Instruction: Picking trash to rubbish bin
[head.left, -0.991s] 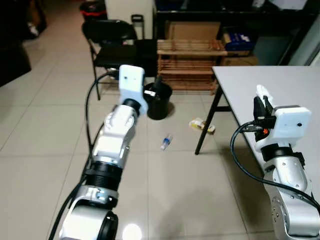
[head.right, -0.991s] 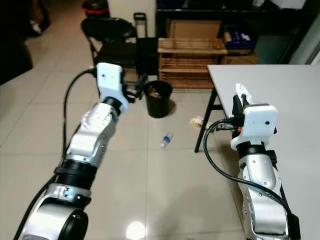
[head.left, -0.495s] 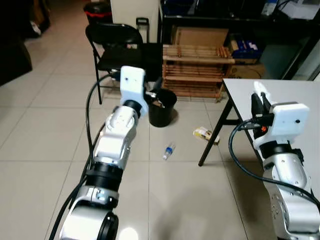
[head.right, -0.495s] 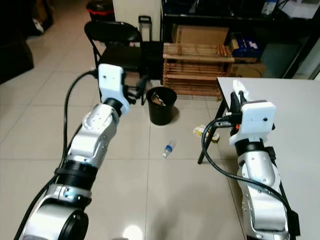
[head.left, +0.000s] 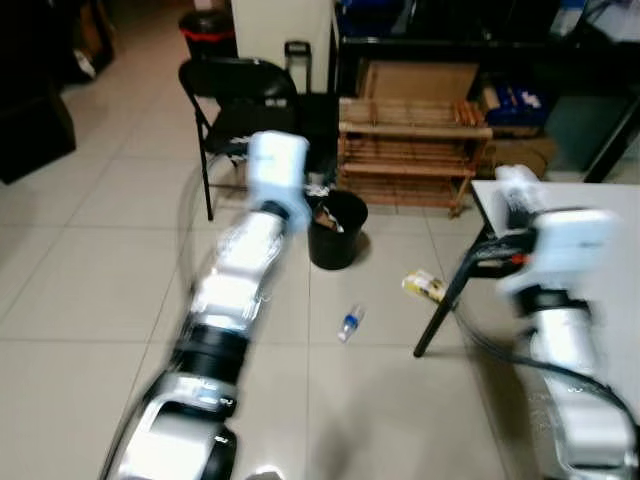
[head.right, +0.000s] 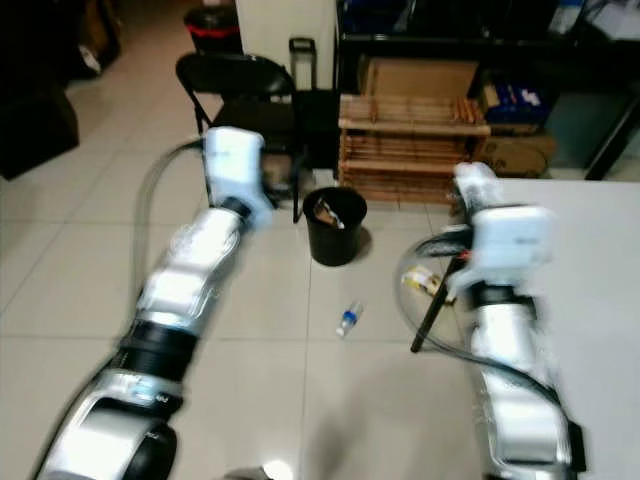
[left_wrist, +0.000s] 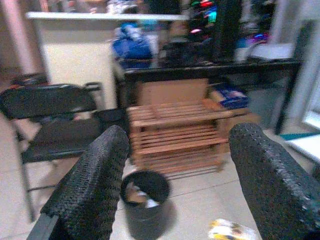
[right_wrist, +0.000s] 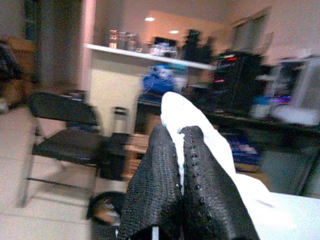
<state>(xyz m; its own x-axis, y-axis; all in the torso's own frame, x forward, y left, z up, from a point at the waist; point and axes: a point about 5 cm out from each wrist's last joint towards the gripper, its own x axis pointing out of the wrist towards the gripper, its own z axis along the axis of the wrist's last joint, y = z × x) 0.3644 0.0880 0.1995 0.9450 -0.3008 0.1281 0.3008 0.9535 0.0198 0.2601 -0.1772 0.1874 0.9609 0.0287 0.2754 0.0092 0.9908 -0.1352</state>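
Our right gripper (right_wrist: 177, 200) is closed on a white scrap of trash (right_wrist: 192, 120), soft, light and crushable by the look of it, so this pinch across its middle should do. Our left gripper (left_wrist: 175, 175) is wide open and empty, raised toward the black rubbish bin (head.right: 336, 226) on the floor. A small bottle (head.right: 347, 320) and a yellow wrapper (head.left: 425, 287) lie nearby; we would take the stiff, possibly slippery bottle across its body.

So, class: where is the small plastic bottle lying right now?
In the eye views the plastic bottle lies on the tiled floor, just in front of the black rubbish bin and left of the yellow wrapper beside the table leg.
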